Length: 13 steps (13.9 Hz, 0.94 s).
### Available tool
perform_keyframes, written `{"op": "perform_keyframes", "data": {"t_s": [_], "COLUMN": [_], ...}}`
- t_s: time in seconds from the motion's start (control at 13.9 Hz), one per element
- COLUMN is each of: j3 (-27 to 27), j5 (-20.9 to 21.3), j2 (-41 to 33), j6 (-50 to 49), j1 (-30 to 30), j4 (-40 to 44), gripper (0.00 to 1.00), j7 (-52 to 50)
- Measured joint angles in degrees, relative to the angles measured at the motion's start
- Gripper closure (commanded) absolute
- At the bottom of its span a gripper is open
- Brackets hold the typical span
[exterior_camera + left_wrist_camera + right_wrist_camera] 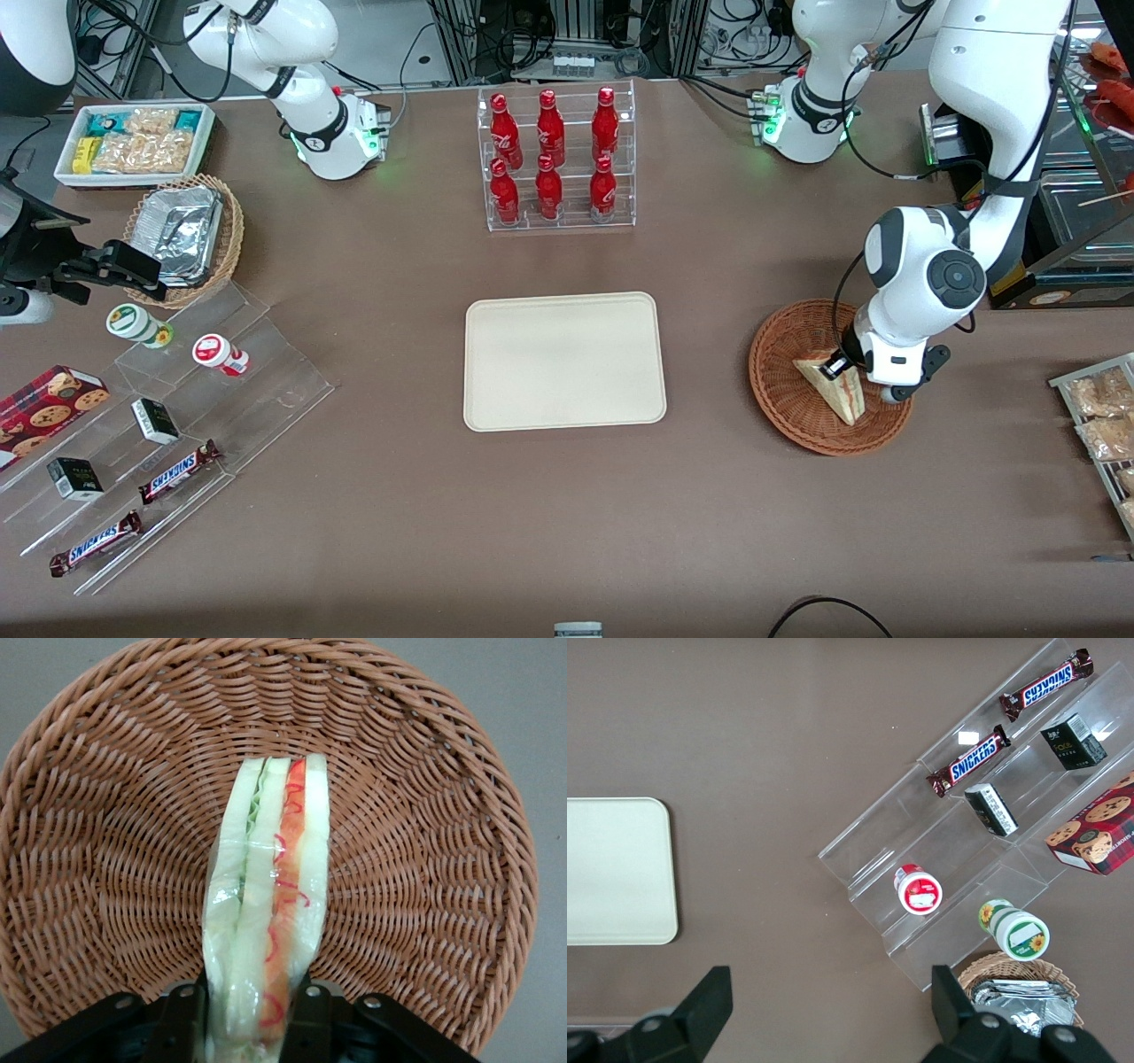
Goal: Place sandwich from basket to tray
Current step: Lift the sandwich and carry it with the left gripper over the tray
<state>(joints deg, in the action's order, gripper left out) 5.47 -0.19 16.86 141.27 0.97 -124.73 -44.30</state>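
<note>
The sandwich is a wrapped pale wedge with red, orange and green filling, standing in the reddish-brown wicker basket toward the working arm's end of the table. My left gripper is down in the basket, and its fingers are shut on the sandwich from both sides, over the basket's woven floor. The cream-white tray lies at the middle of the table; it also shows in the right wrist view.
A clear rack of red bottles stands farther from the front camera than the tray. A stepped clear stand with Snickers bars, small boxes and cups, a tan basket of foil trays and a white snack box lie toward the parked arm's end. Packets on a rack lie beside the basket.
</note>
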Motion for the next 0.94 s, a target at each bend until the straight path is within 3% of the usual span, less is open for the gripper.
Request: {"op": "perform_keyframes", "data": {"t_s": [0.5, 0.94], "j3": [2.0, 2.4], "j5": [0.0, 2.2], "j2": [-2.8, 1.8], "j6": [-25.6, -26.8], "j1": [1.0, 10.1], "j4": [15.7, 19.7], "gripper": [1.0, 1.0], "j7": [10.1, 13.0]}}
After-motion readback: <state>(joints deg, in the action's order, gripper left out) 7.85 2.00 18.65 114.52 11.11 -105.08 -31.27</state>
